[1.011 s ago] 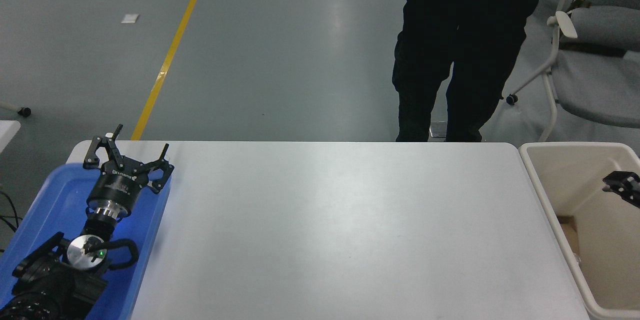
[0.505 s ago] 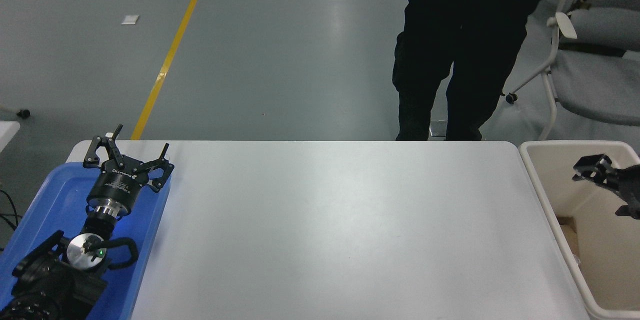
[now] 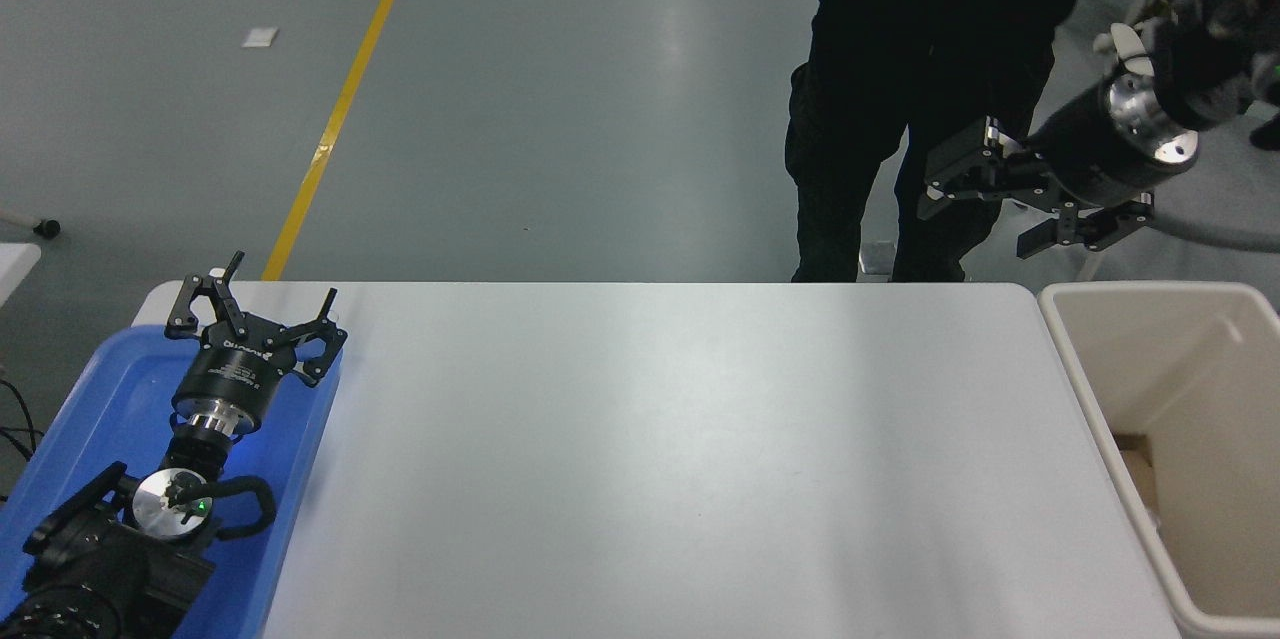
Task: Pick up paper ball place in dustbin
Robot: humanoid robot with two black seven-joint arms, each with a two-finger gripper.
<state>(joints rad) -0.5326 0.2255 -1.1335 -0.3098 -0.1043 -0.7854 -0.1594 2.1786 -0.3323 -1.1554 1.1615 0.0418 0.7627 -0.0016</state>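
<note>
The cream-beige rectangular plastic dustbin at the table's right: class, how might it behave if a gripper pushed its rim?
The cream-beige rectangular plastic dustbin looks thin-walled and nearly empty, so probably light and apt to slide. Its thick rim likely stays stiff. Deep and tall, it might tip under a high push.

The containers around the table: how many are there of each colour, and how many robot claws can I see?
Cream-beige containers: 1, the dustbin
Blue containers: 1, the blue tray
Black robot claws: 2, the left gripper and the right gripper
Total: 4

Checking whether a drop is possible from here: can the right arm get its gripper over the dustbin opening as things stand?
Probably yes. The right gripper hangs open and empty above the table's far right corner, just left of the dustbin, whose open top shows nothing across it. No paper ball is in view.
</note>
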